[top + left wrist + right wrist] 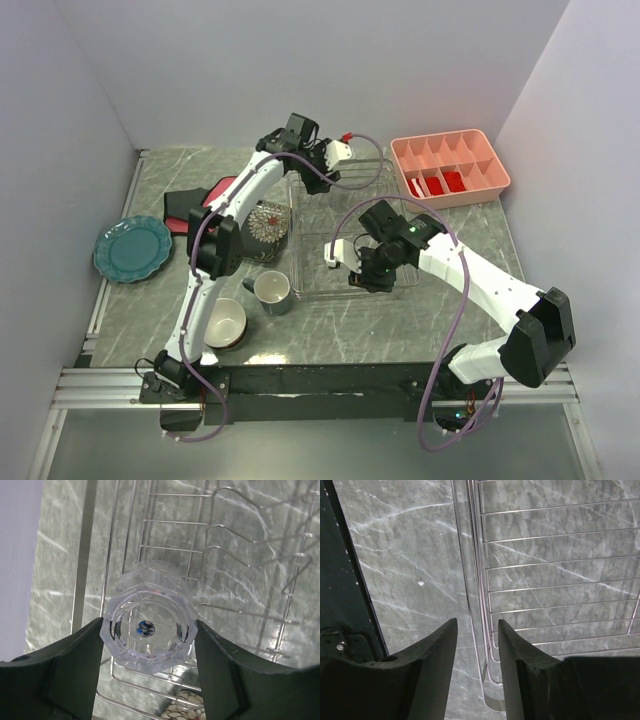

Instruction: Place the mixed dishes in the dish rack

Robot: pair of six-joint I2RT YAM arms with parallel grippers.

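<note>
My left gripper (148,636) hangs over the far end of the big silver wire dish rack with the see-through base (315,225). Its jaws are closed on a clear glass cup with flat sides and a tiny blue sticker (148,617). My right gripper (477,630) is at the near edge of the rack. Its jaws are a little apart and hold nothing. The rack's edge wire shows in the gap, but I cannot tell if they touch it. The square dark plate with white flowers (268,220) lies just left of the rack. The grey-blue mug (272,291) sits by the rack's near left corner, with the dark cream-lined bowl (225,322) further left. The round blue plate (132,248) is well away to the left.
</note>
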